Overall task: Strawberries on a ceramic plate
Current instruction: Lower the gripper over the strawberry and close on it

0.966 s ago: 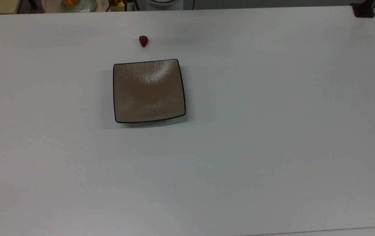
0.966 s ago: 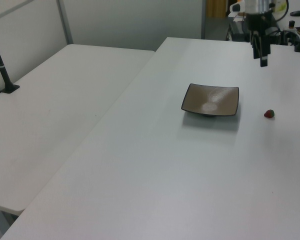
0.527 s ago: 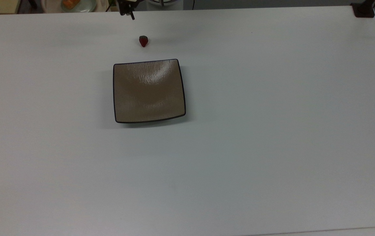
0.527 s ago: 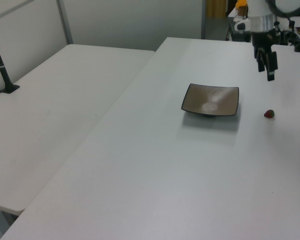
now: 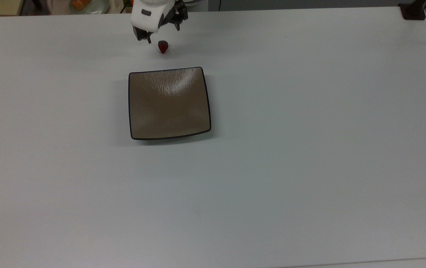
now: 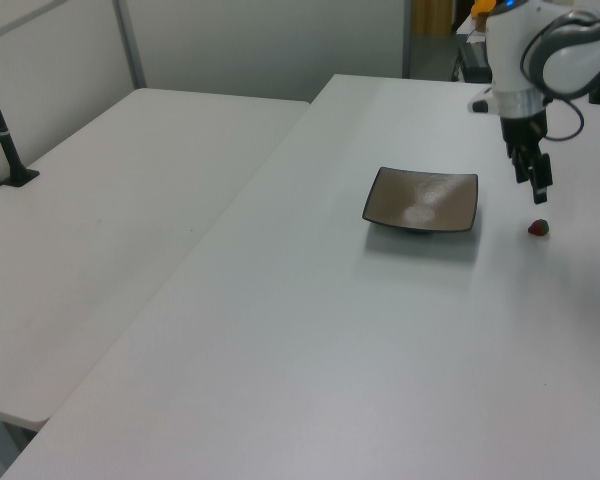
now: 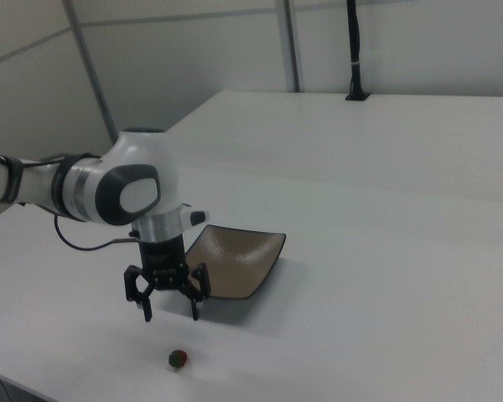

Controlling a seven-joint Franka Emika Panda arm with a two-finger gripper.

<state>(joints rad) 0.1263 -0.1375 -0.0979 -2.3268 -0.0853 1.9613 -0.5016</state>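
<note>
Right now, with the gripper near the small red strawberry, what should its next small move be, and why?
Probably a short descent, centring over the small red strawberry. In the right view the open gripper hangs above it without touching, and the fruit lies on the white table, apart from the empty square tan-brown ceramic plate. It must straddle the fruit before closing.
</note>
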